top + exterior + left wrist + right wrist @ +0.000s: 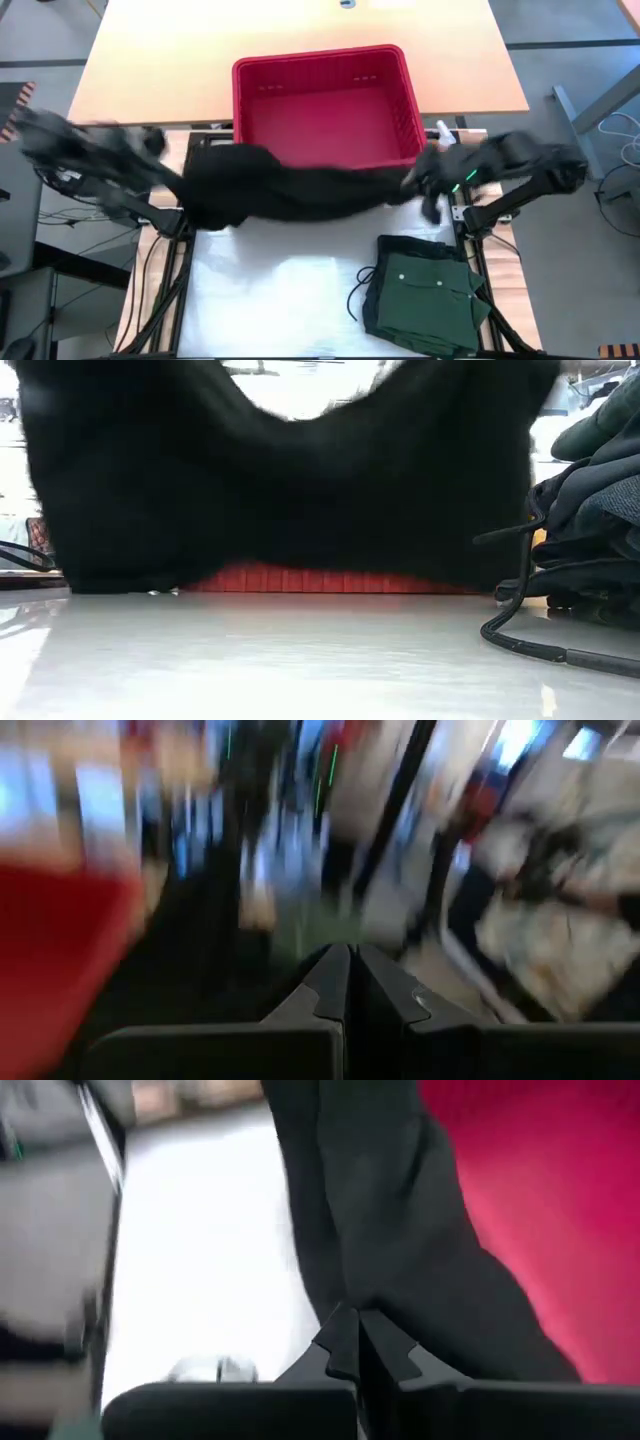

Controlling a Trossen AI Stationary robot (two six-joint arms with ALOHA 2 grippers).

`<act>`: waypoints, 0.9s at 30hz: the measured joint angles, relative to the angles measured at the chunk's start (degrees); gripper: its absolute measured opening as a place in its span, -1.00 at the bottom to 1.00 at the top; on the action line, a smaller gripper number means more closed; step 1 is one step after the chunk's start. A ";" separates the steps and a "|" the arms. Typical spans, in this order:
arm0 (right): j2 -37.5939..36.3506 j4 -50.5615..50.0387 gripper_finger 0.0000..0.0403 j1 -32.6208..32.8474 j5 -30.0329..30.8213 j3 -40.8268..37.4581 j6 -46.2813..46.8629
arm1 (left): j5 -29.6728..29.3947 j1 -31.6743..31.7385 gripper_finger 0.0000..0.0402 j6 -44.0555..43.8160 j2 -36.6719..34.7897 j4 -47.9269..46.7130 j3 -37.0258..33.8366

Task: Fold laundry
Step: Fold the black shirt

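A black garment of the laundry is stretched between my two grippers, in front of the red basket. In the low view the garment hangs from both upper corners, sags in the middle and hides most of the basket. My left gripper is shut at the garment's left end, and its fingers show closed through motion blur. My right gripper is shut at the right end. A folded green buttoned shirt lies on top of a dark pile at the near right. My left gripper is shut at the garment's left end, which stays raised. Blur hides the place of contact, so the part and number of layers cannot be told. My right gripper pinches a bunched edge at the garment's right end between its two fingers, slanting downward from the table's right. From there the cloth runs toward the basket and hangs below the fingers.
The red basket stands at the table's far middle, close behind the hanging cloth. The pile of dark clothes with a black cord takes up the near right. The white table top is bare at the near left and middle.
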 joint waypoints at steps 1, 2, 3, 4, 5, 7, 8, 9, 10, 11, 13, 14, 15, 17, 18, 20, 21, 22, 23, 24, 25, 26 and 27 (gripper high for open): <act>0.87 0.16 -0.92 2.06 -0.14 -2.92 1.81 | 1.49 0.00 -1.00 -4.01 -0.04 -1.99 -3.28; 1.92 0.81 -0.92 3.92 -0.71 -5.85 3.53 | 3.35 -0.10 -1.00 -8.09 -0.41 -2.96 -7.51; 3.11 2.15 -0.92 5.70 -2.53 -8.78 5.19 | 5.49 -0.54 -1.00 -12.02 -0.92 -2.99 -12.29; 4.42 3.67 -0.92 7.35 -5.38 -11.47 6.90 | 7.82 -1.10 -1.00 -15.55 -1.22 -2.49 -17.02; 5.59 4.76 -0.92 8.91 -8.08 -13.83 8.92 | 11.02 -1.96 -1.00 -19.14 -1.49 -0.85 -22.43; 7.16 5.80 -0.92 12.03 -14.61 -17.02 13.21 | 18.22 -4.00 -1.00 -25.99 -2.01 4.58 -32.63; 7.76 6.36 -0.92 13.69 -16.93 -18.08 15.39 | 21.70 -5.36 -1.00 -29.51 -2.07 8.73 -37.96; 8.36 6.23 -0.92 15.37 -19.08 -19.05 17.52 | 24.78 -6.97 -1.00 -33.15 -2.03 13.75 -42.65; 9.36 5.63 -0.92 16.70 -20.34 -19.81 19.41 | 27.17 -8.85 -1.00 -36.78 -1.94 19.58 -47.53; 10.50 4.91 -0.92 17.84 -21.17 -20.20 21.17 | 28.76 -10.86 -1.00 -40.18 -1.83 24.71 -51.84; 12.32 4.65 -0.92 19.73 -22.18 -20.36 24.20 | 30.02 -14.68 -1.00 -46.62 -1.48 36.75 -59.80; 12.80 4.62 -0.92 20.57 -22.42 -20.31 25.62 | 30.38 -16.27 -1.00 -49.67 -1.09 42.37 -63.11; 13.08 4.49 -0.92 21.27 -22.48 -20.22 26.93 | 30.40 -17.91 -1.00 -52.67 -0.75 47.18 -66.14; 14.43 4.96 -0.92 22.26 -22.77 -20.14 28.82 | 30.22 -20.83 -1.00 -58.18 0.12 53.58 -71.01; 15.21 5.38 -0.92 22.61 -22.83 -20.15 29.11 | 30.24 -22.09 -1.00 -60.41 0.56 55.53 -72.60; 16.68 6.29 -0.92 22.75 -23.22 -20.24 29.16 | 30.51 -24.45 -1.00 -63.52 1.05 56.92 -74.48; 16.94 6.44 -0.92 22.68 -23.54 -20.25 29.11 | 30.97 -25.43 -1.00 -64.43 1.17 56.87 -74.85; 17.16 6.58 -0.92 22.45 -24.23 -20.22 28.90 | 31.49 -26.45 -1.00 -64.92 1.20 56.55 -75.18; 17.37 6.61 -0.92 22.03 -24.92 -20.18 28.85 | 32.13 -27.44 -1.00 -65.21 1.18 55.60 -75.27; 17.64 6.55 -0.92 21.54 -25.68 -20.18 28.44 | 32.48 -28.36 -1.00 -65.36 1.18 55.17 -75.32; 17.81 6.56 -0.92 21.21 -26.26 -20.20 28.04 | 32.53 -29.17 -1.00 -65.52 1.18 55.18 -75.32; 17.86 6.57 -0.92 20.85 -26.70 -20.23 27.87 | 32.44 -29.79 -1.00 -65.78 1.18 55.45 -75.32; 17.74 6.59 -0.92 20.35 -26.95 -20.23 27.87 | 31.69 -30.40 -1.00 -66.00 1.16 55.54 -75.32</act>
